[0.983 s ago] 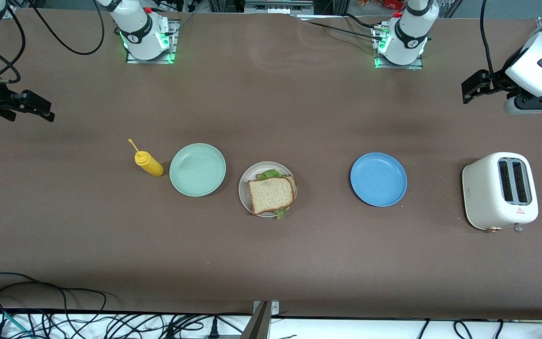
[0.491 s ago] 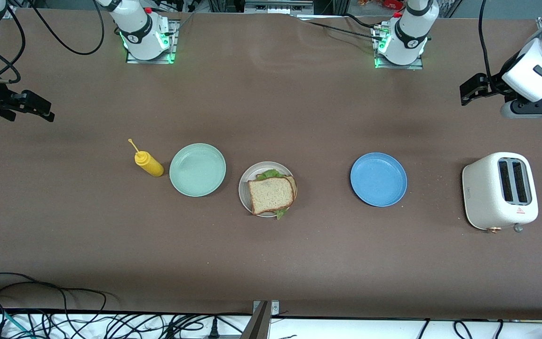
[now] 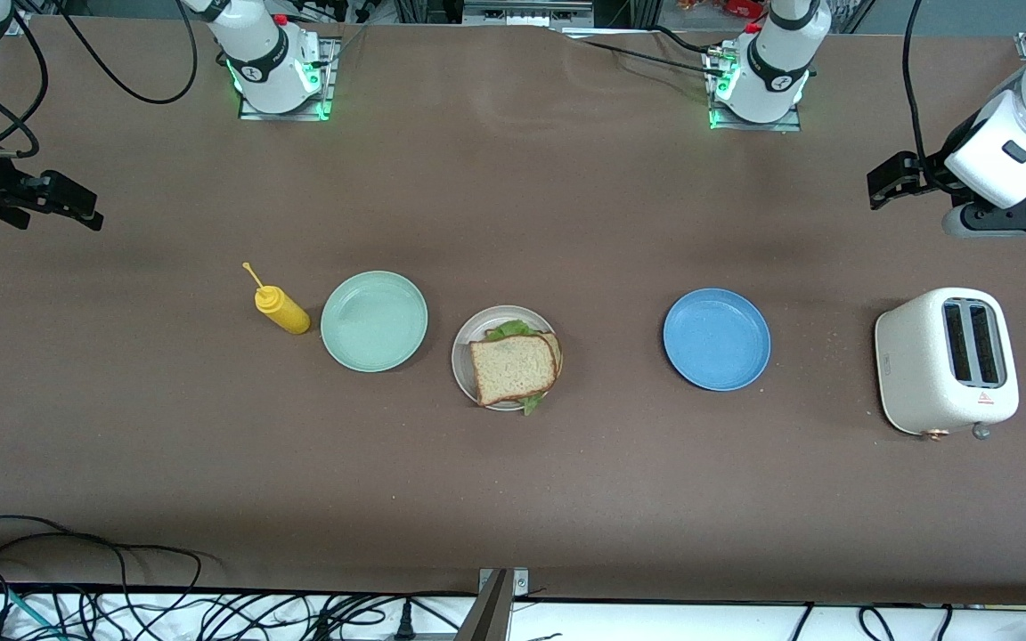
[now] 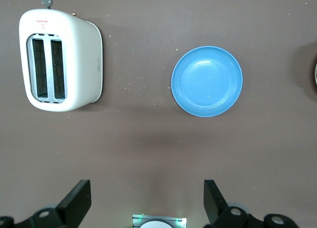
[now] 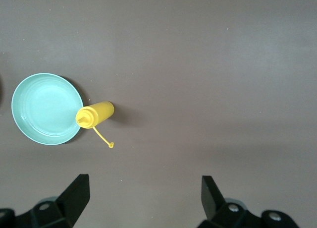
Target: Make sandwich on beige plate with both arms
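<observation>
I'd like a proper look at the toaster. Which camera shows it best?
The left wrist view: the toaster appears large and seen from above, with both slots open to view. The front view shows the toaster whole but smaller, at the left arm's end of the table. The right wrist view misses it.

Front view: high, looking down on the whole table. Each wrist view looks straight down from high up; left shares the blue plate, right the green plate.

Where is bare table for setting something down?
Free: the gap between the beige plate carrying the sandwich and the blue plate; between blue plate and toaster. Crowded: mustard bottle, mint plate, beige plate close together.
</observation>
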